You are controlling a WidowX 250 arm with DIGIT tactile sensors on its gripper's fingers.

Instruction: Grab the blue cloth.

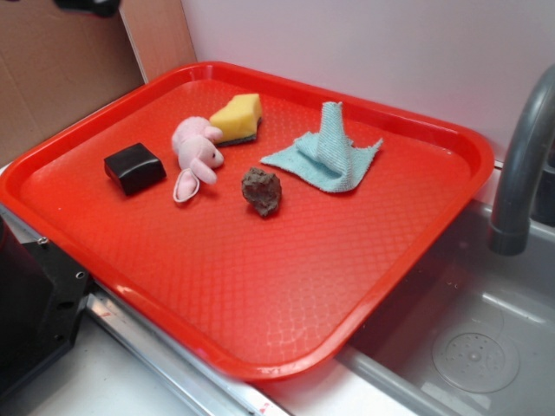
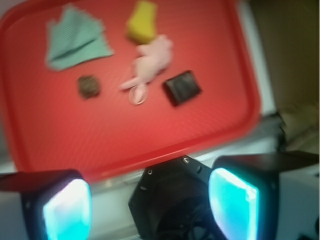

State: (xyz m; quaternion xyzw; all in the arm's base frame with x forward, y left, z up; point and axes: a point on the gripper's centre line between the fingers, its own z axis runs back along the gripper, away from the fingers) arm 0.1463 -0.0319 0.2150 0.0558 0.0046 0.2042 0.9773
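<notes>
Only the wrist view shows the black gripper, spread wide, well short of the peaked light-blue terry cloth on the red plastic tray.

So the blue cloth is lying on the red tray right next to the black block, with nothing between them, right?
Not quite. The blue cloth does lie on the red tray, but it is far from the black block. The pink bunny, yellow sponge and brown lump sit between them, as the exterior view shows.

Pale wall, brown cardboard, grey sink with faucet.
</notes>
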